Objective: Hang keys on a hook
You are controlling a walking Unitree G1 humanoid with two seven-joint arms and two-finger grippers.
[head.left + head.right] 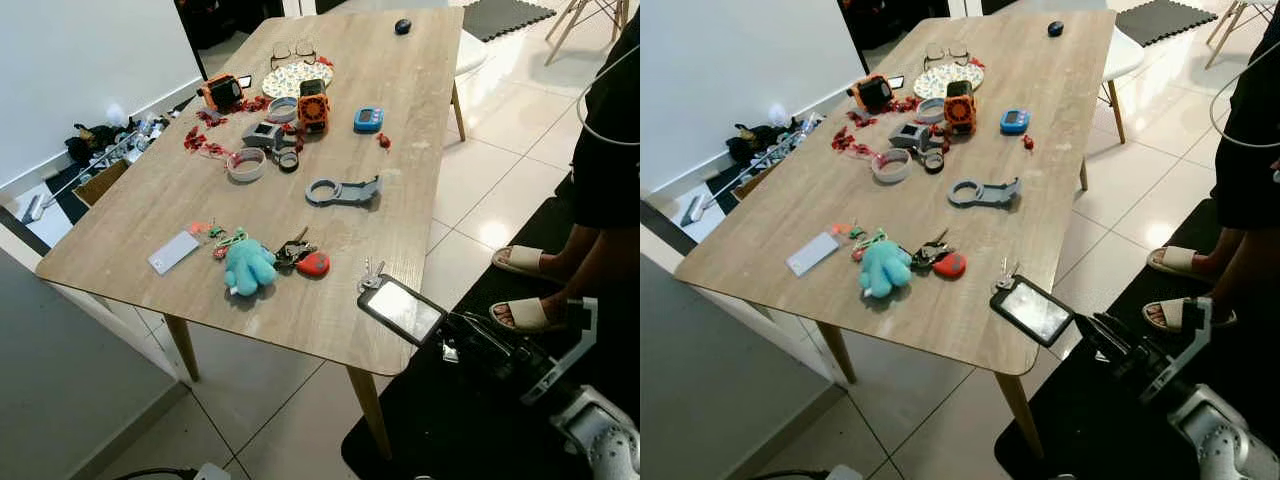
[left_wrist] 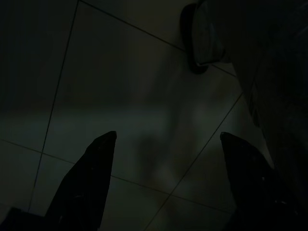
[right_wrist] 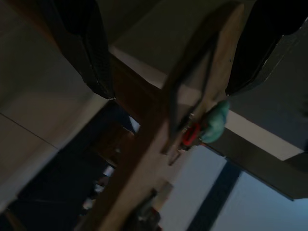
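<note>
While poised with fingers spread wide, low off the near right corner of the desk (image 1: 150, 200), keep the right tool (image 3: 168, 91) open and bring it up and over the edge before anything else. Seen from the right wrist: looking in low at the desk's edge, with the teal plush (image 3: 215, 122) and red tag (image 3: 190, 134) ahead between the fingers. Seen from the head: just past a dark-framed flat slab (image 1: 402, 308) overhanging the edge; cannot tell whether touching it, so lift clear rather than drag across.

Nearest target: small silver keys (image 1: 371, 278), loose, just beyond the slab. Further in: a bigger bunch (image 1: 295, 248) joined to the plush and tag, mid-desk near the front edge. Judged best to pick one set and commit. For the small keys, come down from above, straddle the ring, close slowly and check for slip against the smooth wood. For the bunch, pinch at the ring or the tag, not the soft plush.

No hook made out anywhere; a grey bracket (image 1: 343, 191) lies behind, purpose unclear. Worth locating the hook before lifting.

Left tool (image 2: 167, 137): hanging idle over floor tiles, fingers apart.

Mind the sandalled feet (image 1: 525, 262) standing close on the right.
</note>
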